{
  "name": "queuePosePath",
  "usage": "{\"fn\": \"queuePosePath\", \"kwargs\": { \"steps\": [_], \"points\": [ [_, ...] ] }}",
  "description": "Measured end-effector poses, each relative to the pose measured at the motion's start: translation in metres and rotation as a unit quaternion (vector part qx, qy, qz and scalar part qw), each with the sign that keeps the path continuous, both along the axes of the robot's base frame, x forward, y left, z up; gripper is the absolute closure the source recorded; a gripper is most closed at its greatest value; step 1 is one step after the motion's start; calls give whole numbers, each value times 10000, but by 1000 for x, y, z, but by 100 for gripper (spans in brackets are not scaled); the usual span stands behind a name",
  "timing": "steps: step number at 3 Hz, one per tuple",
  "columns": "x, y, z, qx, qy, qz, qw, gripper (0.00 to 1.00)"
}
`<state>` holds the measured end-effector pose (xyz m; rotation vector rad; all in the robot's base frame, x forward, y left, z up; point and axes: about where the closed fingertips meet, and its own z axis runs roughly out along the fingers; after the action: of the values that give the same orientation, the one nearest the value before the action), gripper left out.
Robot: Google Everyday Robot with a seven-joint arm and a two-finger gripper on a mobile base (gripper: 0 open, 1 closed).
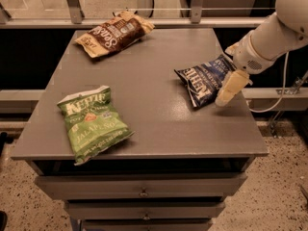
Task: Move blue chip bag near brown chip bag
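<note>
I see a grey drawer table (144, 95) carrying three bags: brown chip bag (113, 34) at far left, green jalapeño bag (94, 121) near left, blue chip bag (204, 78) right side. Gripper (225, 96) sits at the blue bag's right edge

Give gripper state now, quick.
Gripper: at the right edge of the blue chip bag; wide open, not holding anything yet.
</note>
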<state>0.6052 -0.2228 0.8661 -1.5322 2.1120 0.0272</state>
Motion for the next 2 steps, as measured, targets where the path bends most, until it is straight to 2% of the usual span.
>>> {"fn": "queuePosePath", "kwargs": {
  "steps": [1,2],
  "points": [
    [24,-1,-19,115,-81,-71,9999,11],
    [47,-4,-16,121,-304,-111,9994,43]
  ]
}}
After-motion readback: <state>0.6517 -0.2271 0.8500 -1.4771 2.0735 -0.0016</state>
